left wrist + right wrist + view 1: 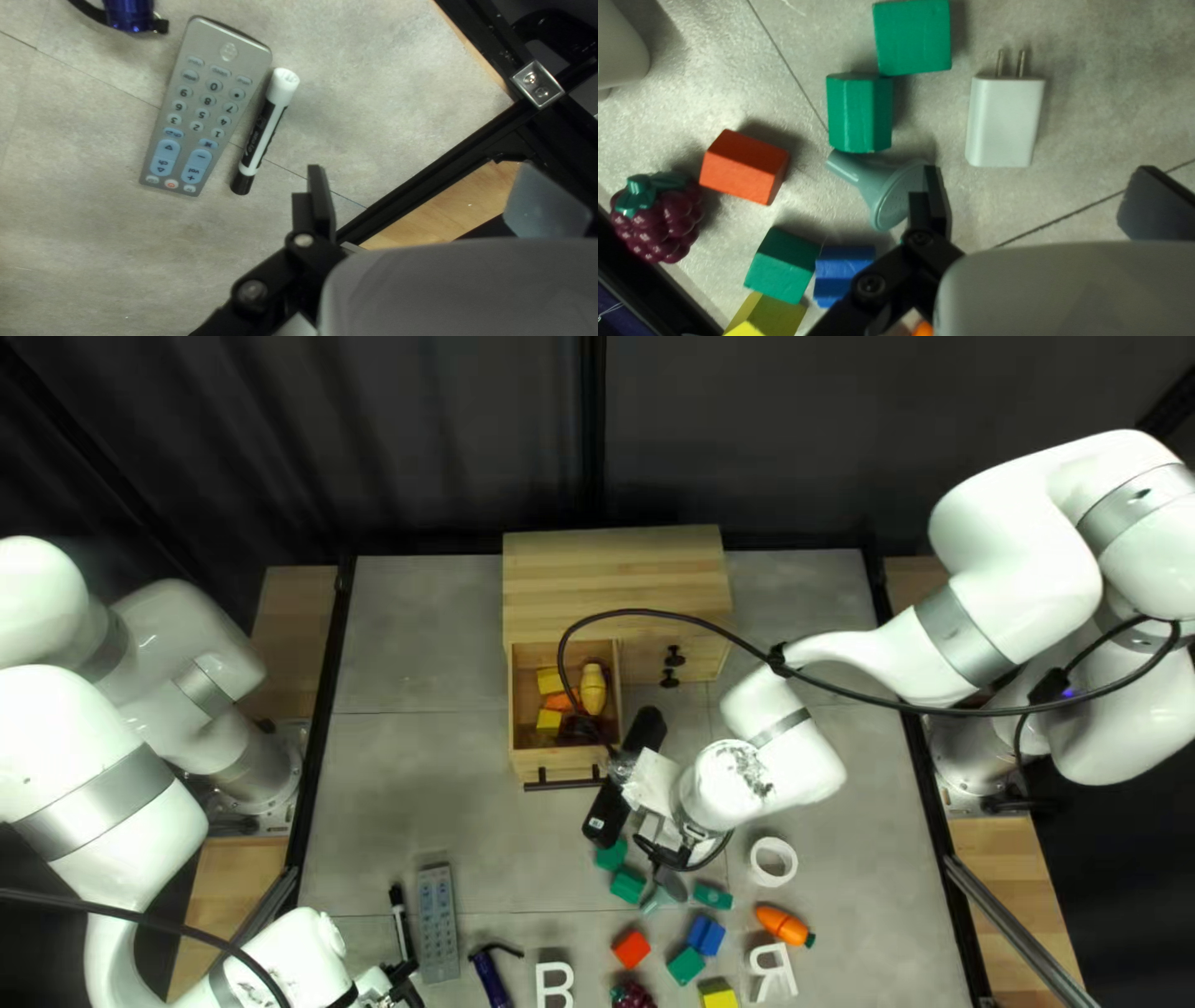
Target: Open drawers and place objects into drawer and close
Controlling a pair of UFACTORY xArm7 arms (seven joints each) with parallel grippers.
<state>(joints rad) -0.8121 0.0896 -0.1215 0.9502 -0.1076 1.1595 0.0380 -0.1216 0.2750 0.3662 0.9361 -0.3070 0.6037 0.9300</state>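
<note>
The drawer [535, 762] stood pulled out beside the right gripper [1037, 171], presumably to take more things. Wide open and empty, that gripper probably left room to straddle the charger [1005, 123] just ahead. The left gripper [423, 177], also spread wide and holding nothing, had the marker [260, 134] ahead and off to one side, perhaps its next pick.

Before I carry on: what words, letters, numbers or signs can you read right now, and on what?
"0" to "9", "vol", "ch", "+": keys of the grey remote; its top-row labels are too small to read.
"B": the white letter B, partly cut off by the view's edge.
"R": the white letter R.
Black-and-white marker: print too blurred to quote.
</note>
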